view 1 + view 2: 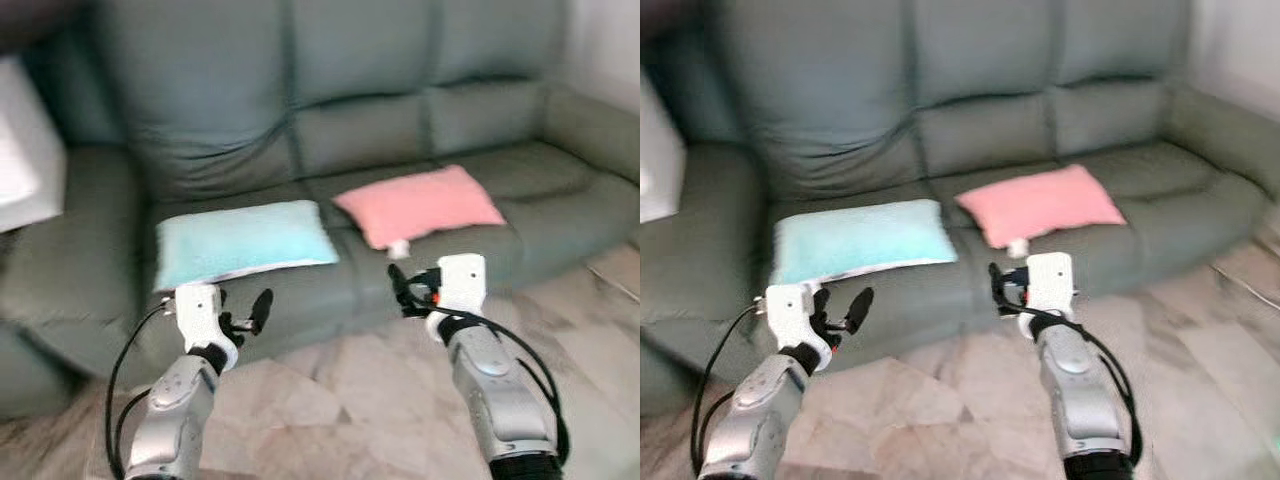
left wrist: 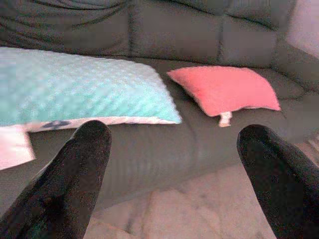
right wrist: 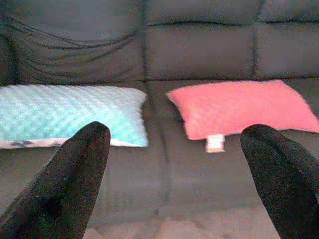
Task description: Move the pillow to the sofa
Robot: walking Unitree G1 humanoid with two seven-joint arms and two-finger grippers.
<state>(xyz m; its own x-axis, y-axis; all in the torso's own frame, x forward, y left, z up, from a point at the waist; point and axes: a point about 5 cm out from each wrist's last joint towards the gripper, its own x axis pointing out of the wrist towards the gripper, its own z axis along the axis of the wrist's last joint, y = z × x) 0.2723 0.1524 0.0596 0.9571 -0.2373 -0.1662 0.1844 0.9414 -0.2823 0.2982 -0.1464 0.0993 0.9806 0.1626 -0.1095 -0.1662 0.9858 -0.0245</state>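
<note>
A grey-green sofa with three seat cushions stands on a pale marbled tile floor. Two silver robot arms reach forward over the floor, just short of the sofa's front edge.

The left gripper hangs in front of the left seat cushion. Its two black fingers are spread wide apart, with nothing between them and nothing touching them.

On the left seat cushion lies a light blue pillow with a bumpy, dotted cover. It lies flat, its front edge close to the front edge of the seat. A white strip runs along that front edge, with a small dark mark on it that is too blurred to read.

On the middle seat cushion lies a pink pillow, also flat, turned slightly, and set apart from the blue one. A small white tag hangs from its front edge; any writing on it cannot be made out.

The right gripper hovers in front of the middle cushion, just below the pink pillow's tag. Its black fingers are likewise spread wide and hold nothing.
</note>
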